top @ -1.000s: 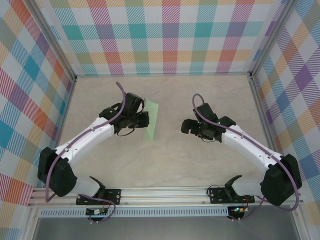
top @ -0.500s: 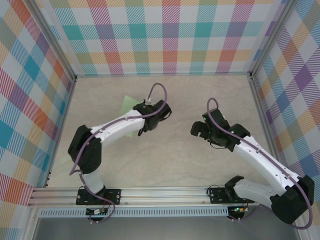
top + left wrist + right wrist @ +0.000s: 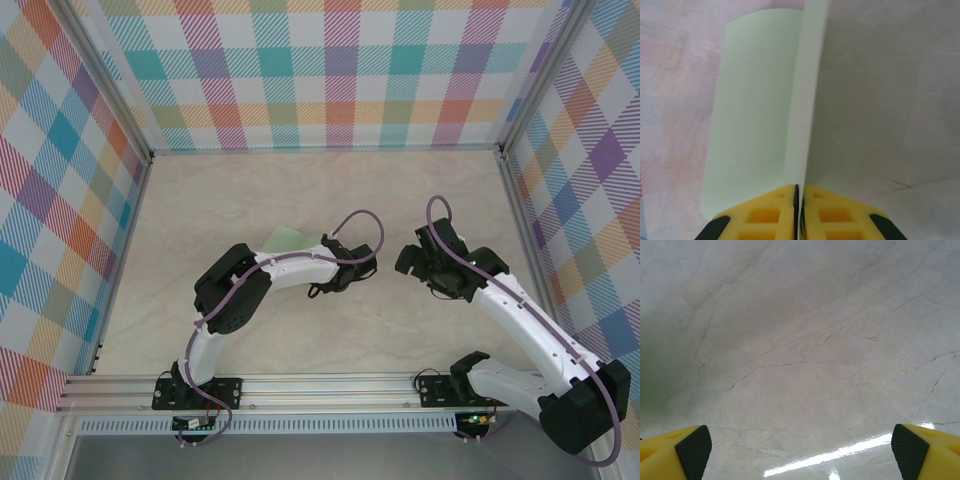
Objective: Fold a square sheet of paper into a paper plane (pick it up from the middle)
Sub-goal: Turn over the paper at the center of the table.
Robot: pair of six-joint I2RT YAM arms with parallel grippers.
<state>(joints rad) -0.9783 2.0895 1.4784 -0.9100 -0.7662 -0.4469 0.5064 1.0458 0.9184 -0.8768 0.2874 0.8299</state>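
Note:
The square sheet of paper is pale mint green and bent along a central crease. My left gripper is shut on it at the crease, yellow fingers pressed together with the sheet's edge between them. From above, a corner of the sheet shows behind my left forearm, and the left gripper sits near the table's middle. My right gripper hangs open a short way to the right, apart from the paper. In the right wrist view its black pads stand wide apart over bare table, right gripper holding nothing.
The marble-look table is boxed in by checked walls at the back and both sides. The left arm's elbow is bent sharply at centre left. An aluminium rail runs along the near edge.
The left arm has lowered and turned its gripper, carrying the paper with it. The right gripper has drawn back slightly to the right, still open.

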